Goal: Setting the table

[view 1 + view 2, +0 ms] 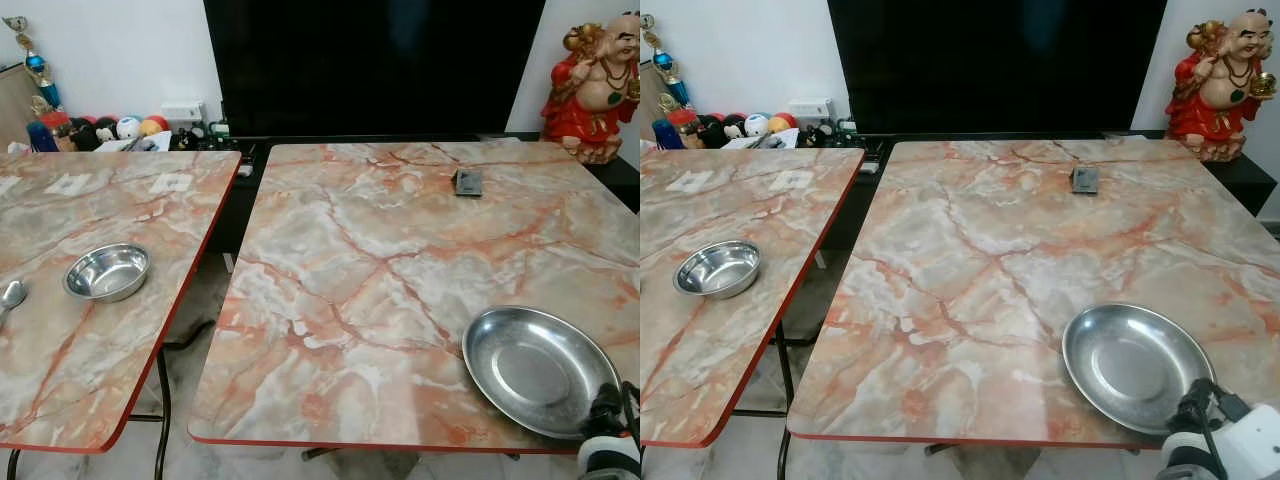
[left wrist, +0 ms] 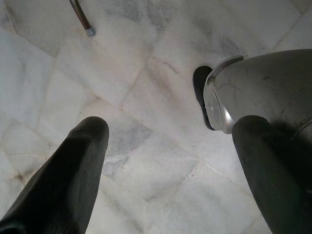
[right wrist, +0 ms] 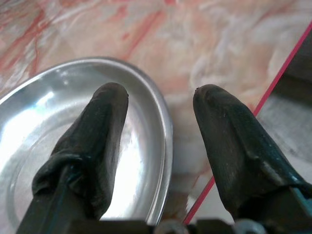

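A shallow steel plate lies near the front right corner of the right marble table. My right gripper is open at the plate's near rim. One finger hangs over the plate and the other over bare tabletop by the red edge. My right arm shows at the lower right. On the left marble table sit a small steel bowl and a spoon at the far left edge. My left gripper hangs open over the floor.
A narrow gap with table legs separates the two tables. A small dark object lies at the back of the right table. Behind stand a large black screen, a red figurine and clutter at the back left.
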You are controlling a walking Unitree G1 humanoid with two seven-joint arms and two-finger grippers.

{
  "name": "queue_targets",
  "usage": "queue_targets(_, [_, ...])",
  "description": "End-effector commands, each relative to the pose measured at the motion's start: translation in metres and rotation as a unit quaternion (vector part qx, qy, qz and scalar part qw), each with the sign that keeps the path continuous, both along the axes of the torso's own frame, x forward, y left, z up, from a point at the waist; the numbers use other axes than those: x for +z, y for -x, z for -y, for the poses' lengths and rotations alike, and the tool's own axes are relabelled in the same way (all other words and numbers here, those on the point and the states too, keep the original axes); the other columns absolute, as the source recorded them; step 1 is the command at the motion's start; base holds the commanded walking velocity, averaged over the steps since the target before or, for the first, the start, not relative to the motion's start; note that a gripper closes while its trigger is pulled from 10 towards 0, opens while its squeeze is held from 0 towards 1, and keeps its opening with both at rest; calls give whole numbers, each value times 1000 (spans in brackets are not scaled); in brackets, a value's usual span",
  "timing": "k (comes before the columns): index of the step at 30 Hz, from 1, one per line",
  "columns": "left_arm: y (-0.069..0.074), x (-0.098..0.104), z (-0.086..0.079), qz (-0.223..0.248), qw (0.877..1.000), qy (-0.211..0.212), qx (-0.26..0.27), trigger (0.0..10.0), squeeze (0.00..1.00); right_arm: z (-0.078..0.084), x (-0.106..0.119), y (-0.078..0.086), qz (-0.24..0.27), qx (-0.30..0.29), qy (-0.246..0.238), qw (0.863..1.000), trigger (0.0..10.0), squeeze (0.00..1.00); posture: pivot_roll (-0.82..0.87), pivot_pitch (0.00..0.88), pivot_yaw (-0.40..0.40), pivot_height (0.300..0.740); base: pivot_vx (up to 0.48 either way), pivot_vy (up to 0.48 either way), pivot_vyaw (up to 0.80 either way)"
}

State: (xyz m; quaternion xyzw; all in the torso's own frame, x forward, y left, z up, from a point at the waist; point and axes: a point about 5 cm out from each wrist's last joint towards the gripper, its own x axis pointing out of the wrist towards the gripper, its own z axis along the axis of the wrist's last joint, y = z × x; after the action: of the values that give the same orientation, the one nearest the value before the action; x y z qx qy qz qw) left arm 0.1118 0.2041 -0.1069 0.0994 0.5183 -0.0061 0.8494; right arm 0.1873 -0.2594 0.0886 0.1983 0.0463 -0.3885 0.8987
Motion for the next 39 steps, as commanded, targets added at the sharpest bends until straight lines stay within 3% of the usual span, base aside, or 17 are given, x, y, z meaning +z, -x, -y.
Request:
queue_targets(1, [1, -2, 12, -8, 1000, 21, -18, 10000, 0, -2, 11, -1, 4, 6, 48, 999, 10000, 0, -91, 0, 0, 740, 0, 0, 0])
queue_targets(4, [1, -2, 11, -6, 1000, 21, -15, 10000, 0, -4, 23, -12, 14, 40, 102, 994, 10000, 0, -90, 0, 1, 740, 0, 0, 0])
queue_targets(7, [0, -2, 12, -6, 1000, 21, -14, 10000, 0, -7, 26, -24, 18, 79, 115, 990, 10000, 0, -89, 0, -1, 740, 0, 0, 0])
queue_targets(8, [0, -2, 12, -5, 1000, 21, -14, 10000, 0, -14, 27, -40, 30, 137, 109, 984, 10000, 0, -90, 0, 1, 740, 0, 0, 0])
queue_targets(10, [0, -2, 12, -5, 1000, 21, -13, 10000, 0, -17, 27, -46, 34, 159, 106, 981, 10000, 0, -89, 0, -1, 740, 0, 0, 0])
queue_targets(11, [0, -2, 12, -5, 1000, 21, -13, 10000, 0, -20, 28, -52, 37, 182, 113, 976, 10000, 0, -88, 0, -1, 740, 0, 0, 0])
queue_targets(12, [0, -2, 12, -3, 1000, 21, -10, 10000, 0, -34, 30, -69, 41, 254, 141, 956, 10000, 0, -84, 0, -3, 740, 0, 0, 0])
queue_targets(13, [-1, -2, 12, -2, 1000, 21, -6, 10000, 0, -43, 30, -79, 42, 291, 153, 943, 10000, 0, -79, 0, -2, 740, 0, 0, 0])
queue_targets(16, [-1, -1, 12, 0, 1000, 22, -2, 10000, 0, -54, 27, -87, 45, 322, 142, 935, 10000, 0, -79, 0, -1, 740, 0, 0, 0])
queue_targets(18, [-1, -1, 12, 2, 1000, 22, 2, 10000, 0, -71, 26, -94, 48, 361, 145, 920, 10000, 0, -63, 0, -5, 740, 0, 0, 0])
queue_targets(22, [-1, -1, 11, 3, 1000, 21, 9, 10000, 0, -86, 22, -99, 42, 395, 148, 906, 10000, 0, -49, 0, -4, 740, 0, 0, 0])
queue_targets(26, [-1, -1, 10, 2, 1000, 21, 11, 10000, 0, -89, 20, -99, 52, 403, 146, 902, 10000, 0, -42, 0, 3, 740, 0, 0, 0])
queue_targets(31, [0, -2, 9, 0, 1000, 22, 18, 10000, 0, -92, 26, -98, 73, 418, 181, 887, 10000, 0, -41, 0, 1, 740, 0, 0, 133])
queue_targets(39, [1, -2, 9, -2, 1000, 24, 17, 10000, 0, -92, 26, -101, 79, 409, 169, 893, 10000, 0, -43, 0, 6, 740, 0, 180, 381])
